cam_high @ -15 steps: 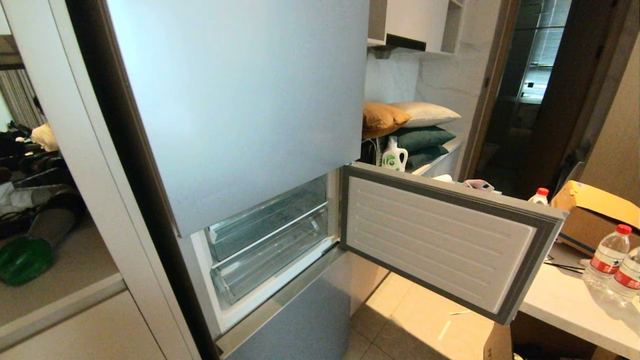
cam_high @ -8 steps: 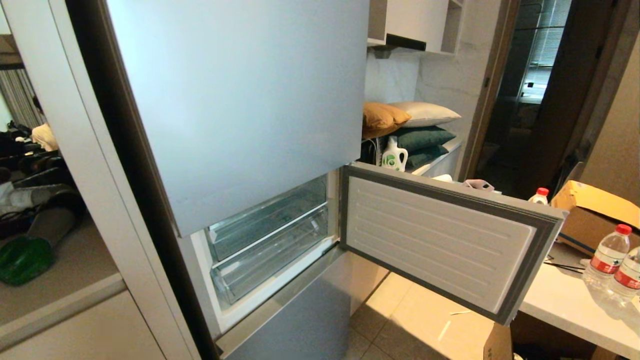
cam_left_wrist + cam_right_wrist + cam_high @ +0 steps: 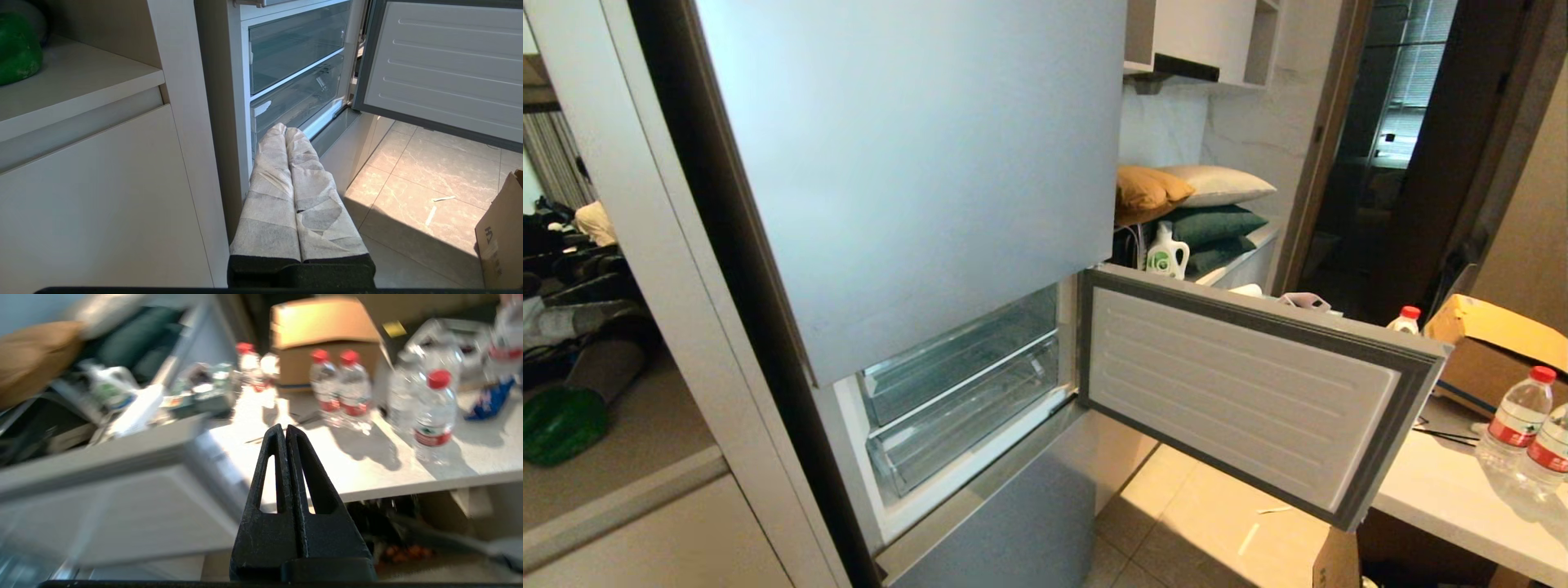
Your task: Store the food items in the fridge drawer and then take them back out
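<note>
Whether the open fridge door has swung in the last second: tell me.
No. In the head view the fridge door has its far corner just left of the cardboard box, exactly as before.

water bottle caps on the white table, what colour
Red, on the clear plastic water bottles; clearest in the right wrist view.

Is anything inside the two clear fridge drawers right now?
Both clear drawers look empty through their fronts; no food shows. Their back ends are hidden by the upper door. The green pepper sits on the counter beside the fridge.
</note>
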You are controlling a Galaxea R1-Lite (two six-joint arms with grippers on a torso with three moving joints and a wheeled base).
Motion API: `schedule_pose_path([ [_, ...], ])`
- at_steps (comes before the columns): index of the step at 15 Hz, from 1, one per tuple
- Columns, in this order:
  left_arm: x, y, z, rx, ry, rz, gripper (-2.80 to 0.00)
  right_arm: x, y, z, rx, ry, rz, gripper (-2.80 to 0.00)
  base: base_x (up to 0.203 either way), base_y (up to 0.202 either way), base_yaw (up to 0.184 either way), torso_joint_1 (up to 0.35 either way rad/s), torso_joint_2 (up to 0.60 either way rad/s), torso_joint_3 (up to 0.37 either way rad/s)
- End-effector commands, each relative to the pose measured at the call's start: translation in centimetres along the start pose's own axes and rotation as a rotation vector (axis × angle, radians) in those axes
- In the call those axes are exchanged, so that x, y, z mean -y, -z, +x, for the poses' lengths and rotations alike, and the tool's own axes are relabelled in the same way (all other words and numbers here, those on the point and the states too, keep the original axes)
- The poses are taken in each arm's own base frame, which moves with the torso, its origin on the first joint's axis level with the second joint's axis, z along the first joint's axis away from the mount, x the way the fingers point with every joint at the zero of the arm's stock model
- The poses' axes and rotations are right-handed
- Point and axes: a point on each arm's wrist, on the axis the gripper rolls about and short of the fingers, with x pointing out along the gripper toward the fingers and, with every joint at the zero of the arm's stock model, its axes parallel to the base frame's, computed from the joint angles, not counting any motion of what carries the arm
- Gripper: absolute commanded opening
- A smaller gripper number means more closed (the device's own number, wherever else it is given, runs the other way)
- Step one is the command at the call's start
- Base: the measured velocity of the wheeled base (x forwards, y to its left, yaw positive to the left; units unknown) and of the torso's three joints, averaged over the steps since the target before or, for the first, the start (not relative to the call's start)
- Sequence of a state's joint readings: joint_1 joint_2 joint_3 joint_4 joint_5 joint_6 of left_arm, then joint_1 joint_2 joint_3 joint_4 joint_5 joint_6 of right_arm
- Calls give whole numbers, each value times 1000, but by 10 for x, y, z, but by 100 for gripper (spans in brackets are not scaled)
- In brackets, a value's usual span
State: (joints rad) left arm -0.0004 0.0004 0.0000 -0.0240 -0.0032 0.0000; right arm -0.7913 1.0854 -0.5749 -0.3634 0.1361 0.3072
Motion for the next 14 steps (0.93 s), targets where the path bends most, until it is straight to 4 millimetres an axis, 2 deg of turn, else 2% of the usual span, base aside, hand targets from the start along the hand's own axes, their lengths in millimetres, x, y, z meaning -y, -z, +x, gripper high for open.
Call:
schedule_pose_path([
  [1,0,3,1,-10,1,0,-280,51,19,69,-115,85,57,-280,0,0,0,0,0,0],
  [4,0,3,1,-10,-1,0,-280,83,44,107,-144,62,66,-280,0,0,0,0,0,0],
  [7,0,3,1,-10,-1,0,-280,97,68,135,-233,-19,95,-280,0,0,0,0,0,0],
  [9,0,3,1,-10,-1,0,-280,98,79,156,-279,-78,103,-280,0,0,0,0,0,0],
  [14,0,3,1,-10,-1,0,-280,78,107,209,-296,-202,59,-280,0,0,0,0,0,0],
])
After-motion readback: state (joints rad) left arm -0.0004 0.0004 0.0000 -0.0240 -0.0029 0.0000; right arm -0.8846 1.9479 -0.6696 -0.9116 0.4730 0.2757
